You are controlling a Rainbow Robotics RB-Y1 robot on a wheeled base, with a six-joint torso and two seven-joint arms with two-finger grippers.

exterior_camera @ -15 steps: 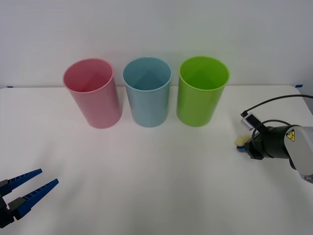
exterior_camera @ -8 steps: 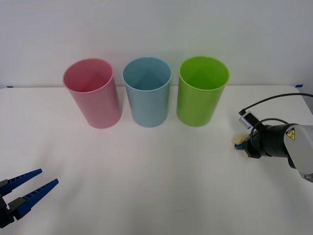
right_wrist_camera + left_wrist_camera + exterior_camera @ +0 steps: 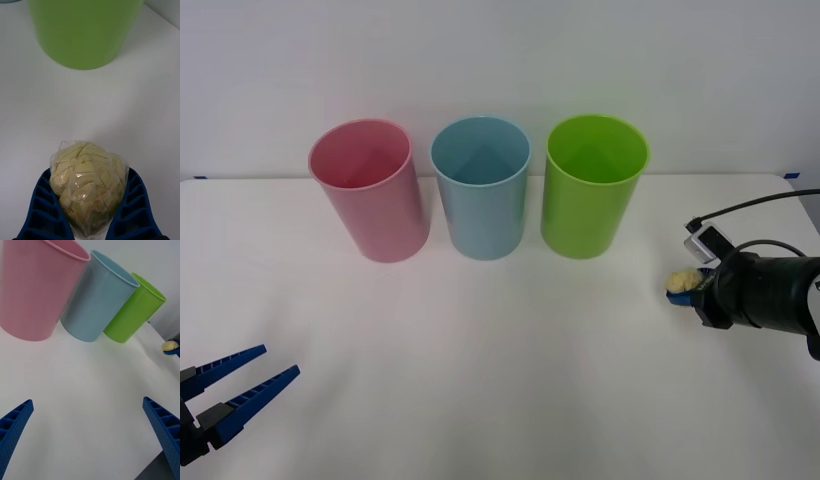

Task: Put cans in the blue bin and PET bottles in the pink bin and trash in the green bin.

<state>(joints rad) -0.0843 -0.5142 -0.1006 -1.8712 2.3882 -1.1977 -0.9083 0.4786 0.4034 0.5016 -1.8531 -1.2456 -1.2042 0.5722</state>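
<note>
The right gripper (image 3: 683,287) is clenched on the trash (image 3: 679,281), a pale yellow wad in clear wrap pinched between its blue fingers (image 3: 43,210), held to the right of the green bin (image 3: 594,185) and well clear of the table (image 3: 480,340). The blue bin (image 3: 480,186) stands just left of the green bin, and the pink bin (image 3: 368,188) beyond it. The left gripper (image 3: 242,385) waits well to the left and nearer the robot, jaws spread and holding nothing.

Bright, even light; soft faint shadows; the green bin (image 3: 84,32) looks blurred close up.
</note>
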